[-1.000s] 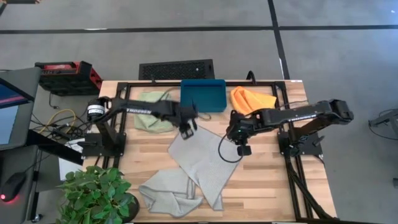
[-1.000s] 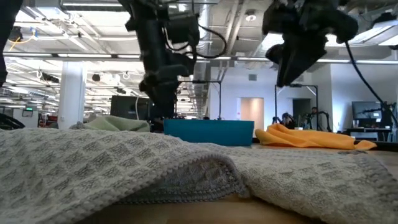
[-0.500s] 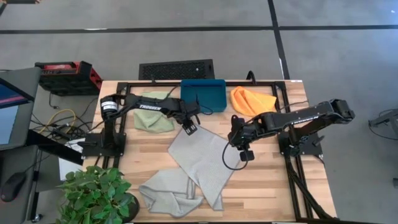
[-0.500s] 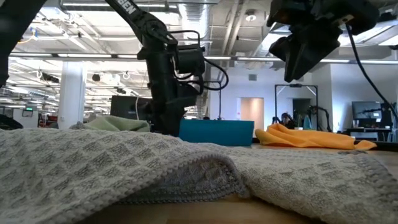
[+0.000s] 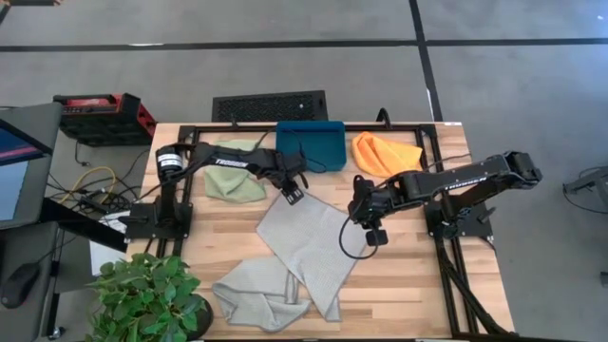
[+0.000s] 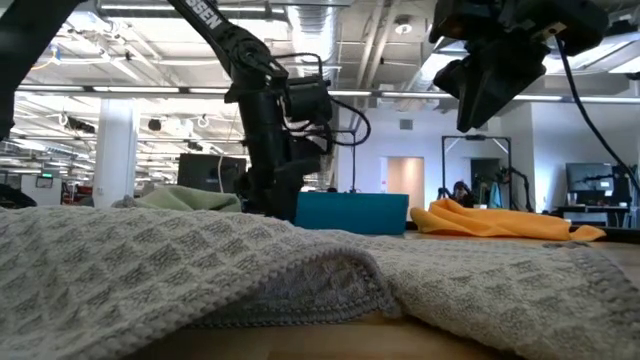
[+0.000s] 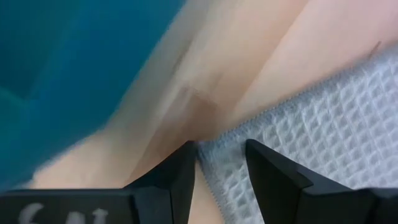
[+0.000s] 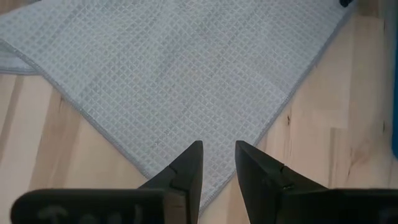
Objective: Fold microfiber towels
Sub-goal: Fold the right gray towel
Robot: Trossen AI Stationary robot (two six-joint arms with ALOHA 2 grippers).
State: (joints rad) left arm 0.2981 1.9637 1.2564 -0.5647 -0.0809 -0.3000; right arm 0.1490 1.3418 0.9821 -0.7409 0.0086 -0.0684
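Farthest to my left on the wooden table (image 5: 399, 285), the light green towel (image 5: 233, 180) lies bunched in a soft heap near the back edge, just beside the teal tray (image 5: 311, 144). My left gripper (image 7: 219, 163) is down at the far corner of the flat grey towel (image 5: 306, 242), close in front of that tray; my fingers (image 7: 180, 180) stand a little apart with the corner's hemmed edge lying between them, and I cannot tell whether they are actually touching the cloth. This towel has a waffle weave of small raised squares, pale grey with a thin stitched border, and it lies spread as a tilted square across the middle of the table. Its near end runs over the second grey towel (image 5: 252, 294), which is rumpled and partly doubled over itself toward the front edge; from table height its folds rise as a thick ridge across the foreground. To the right, my right gripper (image 8: 217, 163) hovers above the table just beside the flat towel's right-hand corner, fingers (image 8: 186, 171) parted by a narrow gap and holding nothing, with the pointed corner of the weave showing beyond them. Farther right at the back, the orange towel (image 5: 385, 152) sits crumpled, just right of the tray.
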